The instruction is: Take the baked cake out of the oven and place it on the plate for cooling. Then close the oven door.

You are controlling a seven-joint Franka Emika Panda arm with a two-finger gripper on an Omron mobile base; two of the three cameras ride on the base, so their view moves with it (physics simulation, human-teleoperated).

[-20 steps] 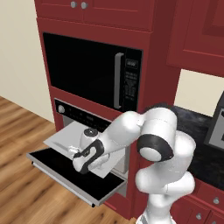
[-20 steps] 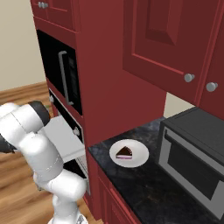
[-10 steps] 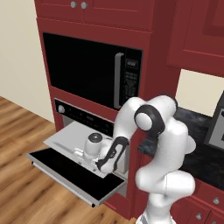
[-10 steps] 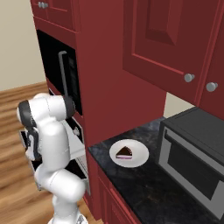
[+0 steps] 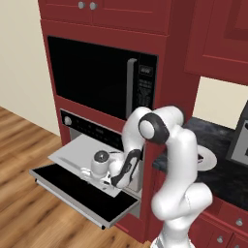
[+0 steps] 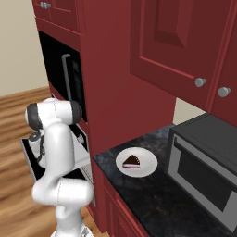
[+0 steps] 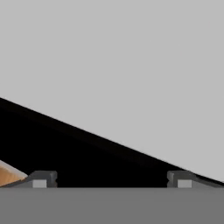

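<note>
The baked cake [image 6: 131, 161], a dark brown wedge with a pink layer, lies on the white plate [image 6: 150, 165] on the black counter right of the oven. The oven [image 5: 92, 127] has its oven door [image 5: 72, 193] folded down flat, dark glass facing up. A pale grey rack [image 5: 72, 154] is slid out over the door. My gripper [image 5: 97, 175] hangs low over the rack and door, far from the cake. In the hand view the gripper [image 7: 111, 181] is open, its fingertips [image 7: 41, 179] wide apart with nothing between them, over pale grey surface and black glass.
A black microwave [image 5: 97, 77] with a vertical handle sits above the oven. A dark countertop appliance [image 6: 203, 162] stands right of the plate. Red cabinets [image 6: 176, 41] hang overhead. Wooden floor [image 5: 24, 145] lies left of the open door.
The arm has folded in closer to the oven and its elbow has risen. The hand has shifted right over the rack and door. The cake stays on the plate.
</note>
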